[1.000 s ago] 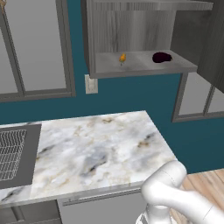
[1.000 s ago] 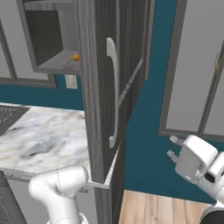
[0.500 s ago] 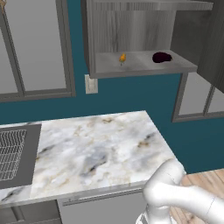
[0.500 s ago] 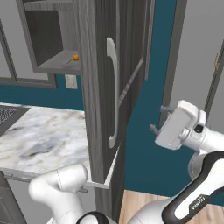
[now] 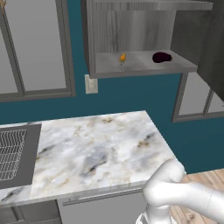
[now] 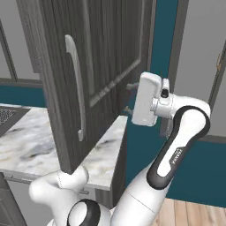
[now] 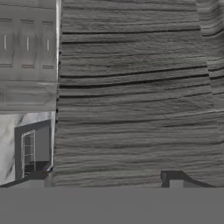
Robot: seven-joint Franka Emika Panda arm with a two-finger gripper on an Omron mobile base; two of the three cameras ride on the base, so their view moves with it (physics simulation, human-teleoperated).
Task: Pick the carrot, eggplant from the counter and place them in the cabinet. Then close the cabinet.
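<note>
Two fingers spread, one carrot, one eggplant shelved.

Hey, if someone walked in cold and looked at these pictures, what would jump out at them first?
Probably the big dark cabinet door swung wide open, with the white arm's open tool right up against its panelled face. Next, the carrot and eggplant already sitting on the cabinet shelf, above the marble counter.
</note>
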